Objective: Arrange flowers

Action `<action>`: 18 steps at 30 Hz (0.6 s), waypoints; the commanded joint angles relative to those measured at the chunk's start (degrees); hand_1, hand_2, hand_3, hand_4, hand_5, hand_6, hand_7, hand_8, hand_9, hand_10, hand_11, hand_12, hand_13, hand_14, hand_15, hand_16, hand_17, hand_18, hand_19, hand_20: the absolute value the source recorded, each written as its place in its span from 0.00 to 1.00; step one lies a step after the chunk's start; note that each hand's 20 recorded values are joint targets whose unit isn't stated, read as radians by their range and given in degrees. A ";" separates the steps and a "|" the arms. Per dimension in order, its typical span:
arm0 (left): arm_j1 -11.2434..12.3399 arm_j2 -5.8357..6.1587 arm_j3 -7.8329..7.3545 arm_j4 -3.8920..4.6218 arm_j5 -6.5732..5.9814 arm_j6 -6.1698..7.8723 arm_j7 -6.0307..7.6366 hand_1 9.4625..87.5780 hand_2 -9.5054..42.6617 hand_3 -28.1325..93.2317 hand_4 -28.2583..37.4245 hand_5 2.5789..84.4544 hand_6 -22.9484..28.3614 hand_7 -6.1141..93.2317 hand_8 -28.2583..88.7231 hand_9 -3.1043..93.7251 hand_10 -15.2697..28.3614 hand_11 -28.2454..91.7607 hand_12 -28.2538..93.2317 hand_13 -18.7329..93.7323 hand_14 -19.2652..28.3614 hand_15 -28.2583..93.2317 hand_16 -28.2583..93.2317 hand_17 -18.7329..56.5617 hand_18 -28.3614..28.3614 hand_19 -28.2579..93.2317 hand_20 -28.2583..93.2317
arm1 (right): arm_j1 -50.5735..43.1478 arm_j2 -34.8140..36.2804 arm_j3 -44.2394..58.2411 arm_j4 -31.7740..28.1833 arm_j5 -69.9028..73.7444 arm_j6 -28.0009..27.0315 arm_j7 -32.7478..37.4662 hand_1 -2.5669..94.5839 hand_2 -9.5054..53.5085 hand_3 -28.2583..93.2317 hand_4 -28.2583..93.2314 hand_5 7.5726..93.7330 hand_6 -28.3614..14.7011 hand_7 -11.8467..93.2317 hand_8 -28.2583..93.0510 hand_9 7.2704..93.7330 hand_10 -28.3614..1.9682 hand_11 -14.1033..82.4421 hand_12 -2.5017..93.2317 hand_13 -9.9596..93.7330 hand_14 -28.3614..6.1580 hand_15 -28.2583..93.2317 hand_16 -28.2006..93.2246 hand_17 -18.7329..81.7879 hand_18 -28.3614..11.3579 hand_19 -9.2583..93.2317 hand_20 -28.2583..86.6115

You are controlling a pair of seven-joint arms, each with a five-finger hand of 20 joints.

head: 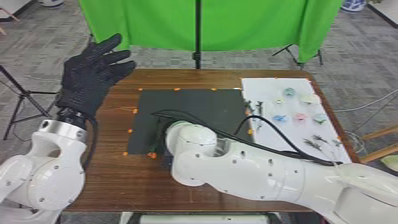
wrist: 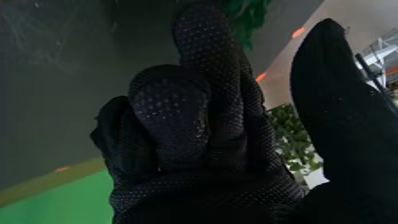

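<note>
Two hands, one worktop, flowers laid out at the right.
At left, the left hand is raised and empty, fingers loosely spread. Over the black mat bends the right arm; in the wrist view, the right hand looks relaxed, thumb well apart, with greenery just past it; I see no stem in its grasp. Further right, the flowers and dark sprigs lie on a white sheet. The step looks like early arranging at the mat; the next move probably calls for lining the thumb up with a stem, then pinching lightly.
</note>
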 commanded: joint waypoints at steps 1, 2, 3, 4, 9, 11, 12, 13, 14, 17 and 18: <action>4.51 0.16 -2.18 -1.72 -0.12 1.85 1.97 0.15 0.40 0.86 0.00 0.40 0.64 0.19 0.16 0.34 0.81 0.47 0.31 0.38 0.98 0.69 0.14 0.15 0.94 0.76 0.31 | 3.81 1.08 -2.33 -0.07 -1.76 3.42 -0.56 0.42 0.04 0.83 0.00 0.70 0.52 0.23 0.14 0.88 0.49 0.51 0.23 0.85 0.57 0.83 0.38 0.68 0.22 1.00 0.68; 5.59 0.29 -2.76 -2.16 -0.24 2.46 2.29 0.15 0.40 0.86 0.00 0.40 0.64 0.19 0.16 0.34 0.81 0.47 0.31 0.38 0.98 0.69 0.14 0.15 0.94 0.76 0.31 | 3.72 1.16 -2.28 -0.14 -2.10 3.60 -0.66 0.41 0.04 0.83 0.00 0.70 0.52 0.23 0.14 0.88 0.49 0.51 0.23 0.85 0.57 0.83 0.38 0.68 0.22 1.00 0.68; 7.22 0.57 -3.85 -2.84 -0.49 3.11 3.03 0.15 0.40 0.86 0.00 0.40 0.64 0.19 0.16 0.34 0.81 0.47 0.31 0.38 0.98 0.69 0.14 0.15 0.94 0.76 0.31 | 3.98 1.26 -2.49 -0.22 -2.97 3.58 -1.29 0.41 0.04 0.83 0.00 0.69 0.52 0.23 0.14 0.88 0.49 0.51 0.23 0.85 0.57 0.83 0.38 0.68 0.22 1.00 0.68; 9.20 1.02 -5.14 -3.58 -0.77 3.87 4.43 0.15 0.40 0.86 0.00 0.40 0.64 0.19 0.16 0.34 0.81 0.47 0.31 0.38 0.98 0.69 0.14 0.15 0.94 0.76 0.31 | 5.20 1.42 -3.47 -0.22 -3.25 4.07 -2.10 0.41 0.04 0.83 0.00 0.69 0.52 0.23 0.14 0.88 0.49 0.51 0.23 0.85 0.57 0.83 0.38 0.68 0.22 1.00 0.68; 14.44 0.91 -8.70 -5.04 -1.18 4.76 5.79 0.15 0.40 0.86 0.00 0.40 0.64 0.19 0.16 0.34 0.81 0.47 0.31 0.38 0.98 0.69 0.14 0.15 0.94 0.76 0.31 | 5.67 3.58 -2.63 -1.28 -4.60 3.99 -3.05 0.41 0.04 0.83 0.00 0.68 0.54 0.23 0.14 0.87 0.49 0.51 0.23 0.84 0.57 0.83 0.38 0.68 0.22 1.00 0.67; 16.00 0.23 -9.47 -5.44 -1.38 4.97 6.27 0.15 0.40 0.86 0.00 0.40 0.64 0.19 0.16 0.34 0.81 0.47 0.31 0.38 0.98 0.69 0.14 0.15 0.94 0.76 0.31 | 5.76 5.49 -1.93 -2.38 -4.83 4.63 -3.69 0.40 0.04 0.83 0.00 0.68 0.54 0.23 0.14 0.86 0.48 0.51 0.22 0.84 0.56 0.82 0.38 0.67 0.22 1.00 0.67; 17.09 -0.36 -10.09 -5.76 -1.30 5.01 6.06 0.15 0.40 0.86 0.00 0.40 0.64 0.19 0.16 0.34 0.81 0.47 0.31 0.38 0.98 0.69 0.14 0.15 0.94 0.76 0.31 | 4.21 6.70 -0.12 -3.46 -5.58 4.33 -4.00 0.40 0.04 0.83 0.00 0.67 0.54 0.23 0.14 0.86 0.48 0.50 0.22 0.84 0.55 0.82 0.38 0.67 0.21 1.00 0.66; 17.67 -0.72 -10.58 -5.86 -1.01 4.86 5.74 0.15 0.40 0.86 0.00 0.40 0.64 0.19 0.16 0.34 0.81 0.47 0.31 0.38 0.98 0.69 0.14 0.15 0.94 0.76 0.31 | 4.23 8.35 -0.05 -4.73 -5.79 5.56 -3.66 0.40 0.04 0.83 0.01 0.67 0.54 0.23 0.14 0.85 0.47 0.50 0.22 0.83 0.54 0.81 0.37 0.66 0.20 1.00 0.64; 19.08 -0.63 -11.48 -6.26 -1.00 5.30 6.34 0.15 0.40 0.86 0.00 0.40 0.64 0.19 0.16 0.34 0.81 0.47 0.31 0.38 0.98 0.69 0.14 0.15 0.94 0.76 0.31 | 3.59 9.48 0.85 -5.65 -7.25 5.31 -3.84 0.40 0.04 0.83 0.01 0.67 0.53 0.23 0.14 0.85 0.46 0.49 0.21 0.83 0.54 0.81 0.37 0.65 0.20 1.00 0.62; 22.01 -1.48 -13.00 -7.02 -1.44 5.68 7.34 0.15 0.40 0.86 0.00 0.40 0.64 0.19 0.16 0.34 0.81 0.47 0.32 0.38 0.98 0.69 0.14 0.15 0.94 0.76 0.31 | 1.25 13.59 3.97 -9.03 -9.53 5.03 -3.93 0.39 0.04 0.83 0.01 0.68 0.52 0.23 0.14 0.84 0.45 0.45 0.20 0.82 0.51 0.79 0.36 0.64 0.20 1.00 0.59; 22.63 -1.77 -13.16 -7.14 -1.31 5.64 7.55 0.15 0.40 0.86 0.00 0.40 0.64 0.19 0.16 0.34 0.81 0.47 0.31 0.38 0.98 0.69 0.14 0.15 0.94 0.76 0.31 | -0.63 14.83 6.28 -10.24 -10.76 3.99 -3.87 0.39 0.05 0.83 0.01 0.68 0.52 0.23 0.14 0.84 0.44 0.45 0.20 0.82 0.51 0.79 0.36 0.64 0.19 1.00 0.58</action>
